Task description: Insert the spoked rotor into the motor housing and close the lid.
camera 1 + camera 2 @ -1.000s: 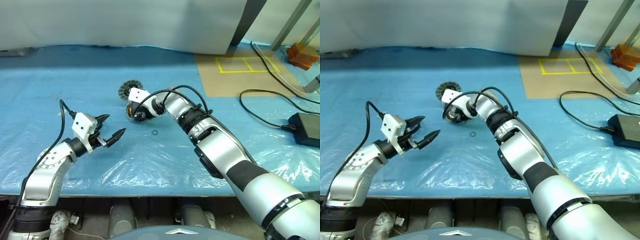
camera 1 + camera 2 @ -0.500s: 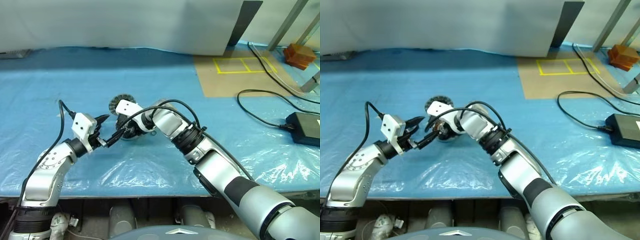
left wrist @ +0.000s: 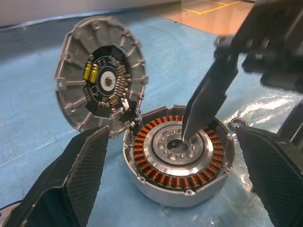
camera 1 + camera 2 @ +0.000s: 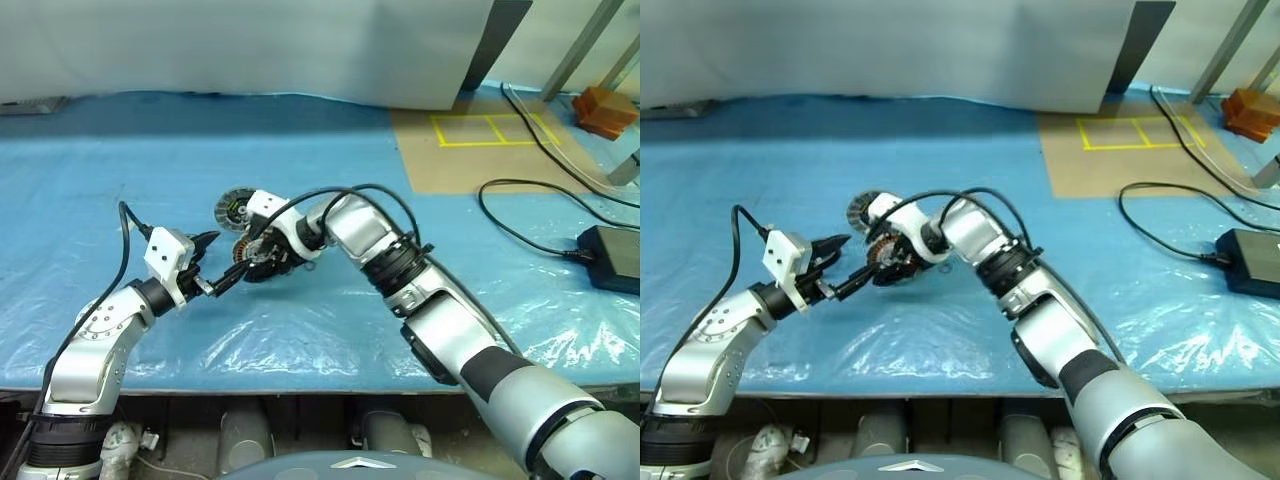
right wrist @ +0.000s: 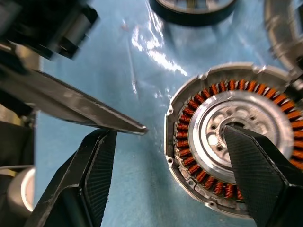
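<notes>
1. Head views
   - The housing point(image 4: 270, 262) sits on the blue sheet point(image 4: 420, 300), windings up.
   - The lid point(image 4: 231, 208) stands tilted just behind it.
   - The right gripper point(image 4: 258, 262) reaches down onto the housing, jaws apart.
   - The left gripper point(image 4: 222, 257) is level and spread wide, with nothing in it. Its tips are just beside the housing's near side.
   - The step looks like settling the housing before closing the lid.

2. Left wrist view
   - The housing point(image 3: 177, 153) lies between the left fingers point(image 3: 78, 177), closer to neither, and no pad touches it.
   - One right finger point(image 3: 206, 101) has its tip in the pale centre bore.
   - The lid point(image 3: 99, 80) leans on edge, its lower rim touching the housing's wall.
   - To do this well, lift that finger straight up out of the bore, so it does not scrape the copper or tip the housing.
   - The left jaws could then close on the outer wall to steady it.

3. Right wrist view
   - The right gripper point(image 5: 168, 132) is open and clamps nothing. One finger point(image 5: 255, 170) is over the housing's centre and the other is off its rim over the sheet.
   - A left finger point(image 5: 80, 109) points at the rim but stays apart from it.
   - A dark round rimmed part beyond the housing lies flat.
   - The lid should be taken by its rim and kept level over the bore.
</notes>
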{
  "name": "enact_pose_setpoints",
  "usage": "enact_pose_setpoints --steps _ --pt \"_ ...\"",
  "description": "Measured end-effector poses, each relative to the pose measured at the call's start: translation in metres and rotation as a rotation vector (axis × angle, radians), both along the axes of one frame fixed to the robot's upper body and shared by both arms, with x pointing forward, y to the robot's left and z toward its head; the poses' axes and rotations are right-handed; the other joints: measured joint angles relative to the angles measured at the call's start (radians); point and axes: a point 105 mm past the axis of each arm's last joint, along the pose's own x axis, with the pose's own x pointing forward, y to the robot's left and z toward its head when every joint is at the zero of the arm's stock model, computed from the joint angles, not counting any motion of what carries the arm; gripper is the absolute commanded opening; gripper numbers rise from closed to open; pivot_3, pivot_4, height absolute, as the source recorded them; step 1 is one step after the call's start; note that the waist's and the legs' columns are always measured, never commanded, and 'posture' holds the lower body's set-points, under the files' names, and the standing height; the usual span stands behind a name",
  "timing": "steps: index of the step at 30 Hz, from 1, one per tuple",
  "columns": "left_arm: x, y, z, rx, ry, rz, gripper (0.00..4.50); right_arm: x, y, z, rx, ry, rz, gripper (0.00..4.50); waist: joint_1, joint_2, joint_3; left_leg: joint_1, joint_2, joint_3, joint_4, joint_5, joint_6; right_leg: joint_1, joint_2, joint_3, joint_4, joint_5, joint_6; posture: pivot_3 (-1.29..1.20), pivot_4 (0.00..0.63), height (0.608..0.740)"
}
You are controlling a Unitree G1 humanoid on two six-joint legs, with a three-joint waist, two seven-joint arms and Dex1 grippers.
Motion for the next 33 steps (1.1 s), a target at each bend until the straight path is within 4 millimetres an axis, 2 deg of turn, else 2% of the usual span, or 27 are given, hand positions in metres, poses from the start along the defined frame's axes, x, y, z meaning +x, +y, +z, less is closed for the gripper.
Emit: enact_pose_setpoints --steps 3,6,8,11,13,17,21,24,33 --pt "-0.002 0.000 -0.002 0.004 0.015 -0.016 4.50 0.010 -0.023 0.023 0.067 -0.038 -0.052 3.74 0.003 0.000 0.000 -0.001 0.000 0.000 -0.002 -0.001 -0.001 -0.001 0.001 0.000 -0.001 0.000 0.000 0.00 0.150 0.740" --pt "-0.006 -0.002 -0.007 0.003 0.041 -0.034 4.50 0.017 -0.044 0.030 0.138 -0.078 -0.126 3.74 0.005 -0.001 0.000 -0.001 0.001 0.000 -0.002 -0.001 -0.001 -0.001 0.001 0.000 -0.002 0.000 0.000 0.00 0.150 0.740" --pt "-0.008 -0.004 -0.009 -0.001 0.057 -0.045 4.50 0.015 -0.061 0.017 0.216 -0.079 -0.177 3.74 0.011 -0.001 0.000 0.000 0.001 0.000 -0.001 -0.001 -0.001 -0.001 0.001 0.000 -0.001 0.000 0.000 0.00 0.150 0.740" --pt "-0.012 -0.007 -0.012 0.003 0.075 -0.068 4.50 0.007 -0.081 -0.016 0.253 -0.118 -0.228 3.74 0.018 -0.001 0.000 0.000 0.001 0.001 0.000 -0.001 -0.001 -0.001 0.000 0.001 0.000 0.000 0.000 0.00 0.150 0.740" --pt "-0.013 -0.010 -0.014 0.005 0.084 -0.081 4.50 0.002 -0.084 -0.033 0.283 -0.094 -0.268 3.74 0.015 -0.001 0.000 0.002 0.001 0.001 0.000 -0.001 -0.001 -0.001 0.001 0.003 0.000 0.000 0.000 0.00 0.150 0.740" --pt "-0.009 -0.011 -0.012 0.014 0.074 -0.083 4.50 0.010 -0.084 -0.038 0.318 -0.179 -0.304 3.74 0.009 -0.001 0.000 0.004 0.000 0.004 0.001 -0.001 -0.001 0.000 0.001 0.006 0.001 -0.002 -0.004 0.00 0.150 0.740" --pt "-0.007 -0.010 -0.015 0.014 0.086 -0.080 4.50 0.020 -0.093 -0.057 0.274 -0.228 -0.336 3.74 0.008 -0.001 0.000 0.005 0.000 0.005 0.001 -0.001 -0.001 0.001 0.000 0.006 0.000 -0.003 -0.004 0.00 0.150 0.740" --pt "-0.006 -0.010 -0.015 0.017 0.086 -0.078 4.50 0.020 -0.097 -0.077 0.235 -0.231 -0.332 3.74 0.006 -0.001 0.000 0.004 0.000 0.005 0.001 -0.001 -0.001 0.001 0.000 0.006 0.000 -0.002 -0.004 0.00 0.150 0.740" --pt "-0.008 -0.008 -0.019 0.022 0.096 -0.072 4.50 0.022 -0.092 -0.087 0.220 -0.296 -0.288 3.74 -0.004 -0.003 -0.001 0.008 0.000 0.005 0.001 -0.001 0.000 0.004 0.000 0.006 0.000 -0.003 -0.004 0.00 0.150 0.740"
